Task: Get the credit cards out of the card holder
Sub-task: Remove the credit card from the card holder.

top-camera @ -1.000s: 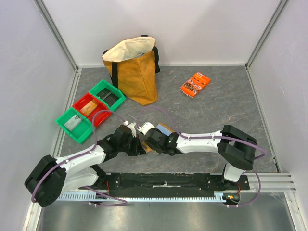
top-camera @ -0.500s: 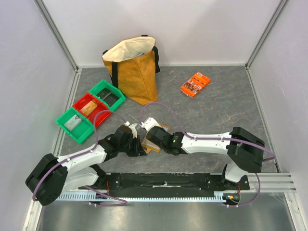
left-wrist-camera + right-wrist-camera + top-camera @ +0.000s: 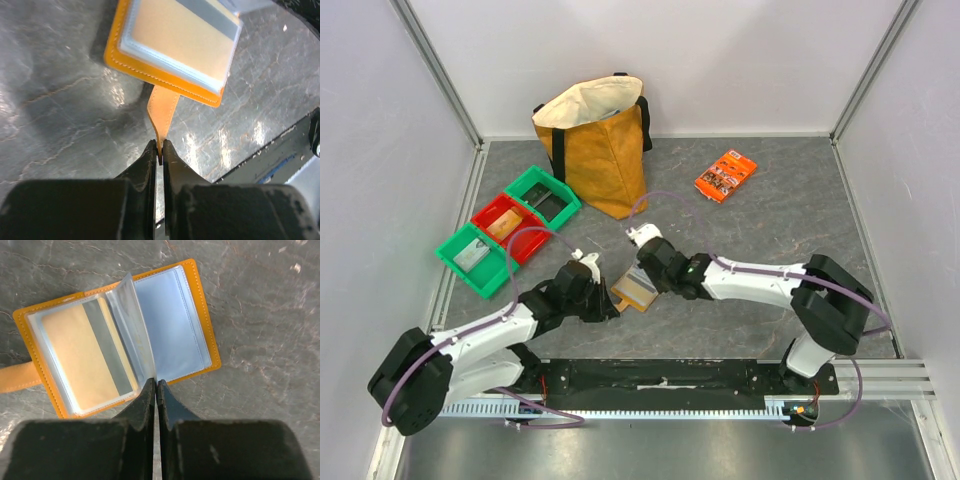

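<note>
Card holder open, one card showing; left fingers clamp its strap, right fingers pinch one sleeve.

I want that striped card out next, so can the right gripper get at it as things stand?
Probably not yet. The right gripper is shut on a clear sleeve leaf of the card holder, and the striped card lies fully inside its pocket. The left gripper only pins the strap.
</note>
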You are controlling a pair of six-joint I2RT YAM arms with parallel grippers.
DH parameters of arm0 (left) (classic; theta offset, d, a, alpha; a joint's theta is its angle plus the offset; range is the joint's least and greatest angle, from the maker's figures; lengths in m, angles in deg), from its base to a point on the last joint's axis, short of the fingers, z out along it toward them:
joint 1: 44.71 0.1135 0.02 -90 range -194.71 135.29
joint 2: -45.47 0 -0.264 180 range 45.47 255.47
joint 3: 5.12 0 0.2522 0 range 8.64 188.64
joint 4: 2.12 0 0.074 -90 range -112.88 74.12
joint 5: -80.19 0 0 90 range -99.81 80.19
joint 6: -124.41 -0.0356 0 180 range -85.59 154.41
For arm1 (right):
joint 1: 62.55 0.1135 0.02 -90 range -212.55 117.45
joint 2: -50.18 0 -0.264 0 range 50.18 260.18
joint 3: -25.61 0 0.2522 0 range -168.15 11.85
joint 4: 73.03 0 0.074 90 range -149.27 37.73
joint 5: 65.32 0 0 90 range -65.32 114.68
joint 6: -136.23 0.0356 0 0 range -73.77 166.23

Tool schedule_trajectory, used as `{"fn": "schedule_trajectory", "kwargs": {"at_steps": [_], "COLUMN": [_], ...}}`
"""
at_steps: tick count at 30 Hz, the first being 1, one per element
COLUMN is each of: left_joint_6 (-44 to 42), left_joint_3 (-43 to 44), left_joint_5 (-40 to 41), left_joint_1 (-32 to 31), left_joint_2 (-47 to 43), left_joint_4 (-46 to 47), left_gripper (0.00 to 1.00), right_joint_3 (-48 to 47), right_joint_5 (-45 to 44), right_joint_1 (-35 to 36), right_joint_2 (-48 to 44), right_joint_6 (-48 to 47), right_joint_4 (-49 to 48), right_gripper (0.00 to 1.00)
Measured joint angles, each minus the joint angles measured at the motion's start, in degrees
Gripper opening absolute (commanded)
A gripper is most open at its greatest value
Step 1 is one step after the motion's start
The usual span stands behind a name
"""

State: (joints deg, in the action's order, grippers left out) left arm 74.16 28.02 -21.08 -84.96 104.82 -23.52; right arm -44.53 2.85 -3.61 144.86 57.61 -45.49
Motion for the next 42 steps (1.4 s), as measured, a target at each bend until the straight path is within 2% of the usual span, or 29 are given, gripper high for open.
{"fn": "schedule_trajectory", "kwargs": {"at_steps": [4, 7, 11, 14, 19, 25, 34, 42], "left_joint_6": [0.13, 0.15, -0.02, -0.35, -0.61, 0.59, 7.39, 10.34], "left_joint_3": [0.00, 0.09, 1.81, 4.61, 9.05, 10.84, 10.91, 12.46], "left_joint_5": [4.59, 6.93, 8.66, 10.10, 11.21, 6.97, 0.94, 0.35], "left_joint_1": [0.02, 0.04, 0.13, 0.17, 0.37, 0.37, 0.39, 0.39], "left_joint_2": [-1.49, -1.66, -1.64, -1.73, -3.89, -2.71, 12.59, 21.88], "left_joint_4": [-0.15, -0.83, -3.61, -5.07, -6.19, -1.16, 13.97, 19.41], "left_gripper": [0.15, 0.27, 0.44, 0.49, 0.59, 0.69, 0.63, 0.60], "right_joint_3": [3.02, 5.38, 7.96, 8.61, 8.59, 8.11, 7.69, 9.53], "right_joint_5": [7.72, 10.71, 11.47, 9.64, 5.99, 7.72, 16.68, 23.93], "right_joint_1": [-4.50, -5.68, -6.45, -7.82, -9.05, -9.38, -14.47, -18.80], "right_joint_2": [-3.32, -5.49, -6.23, -6.45, -7.65, -10.69, -8.07, -3.85], "right_joint_6": [6.60, 10.95, 15.76, 17.05, 16.22, 11.63, 8.52, 8.63], "right_joint_4": [-0.02, 0.33, 1.70, 3.08, 4.33, 2.19, -5.60, -11.93], "right_gripper": [0.17, 0.33, 0.41, 0.43, 0.43, 0.32, 0.29, 0.25]}}
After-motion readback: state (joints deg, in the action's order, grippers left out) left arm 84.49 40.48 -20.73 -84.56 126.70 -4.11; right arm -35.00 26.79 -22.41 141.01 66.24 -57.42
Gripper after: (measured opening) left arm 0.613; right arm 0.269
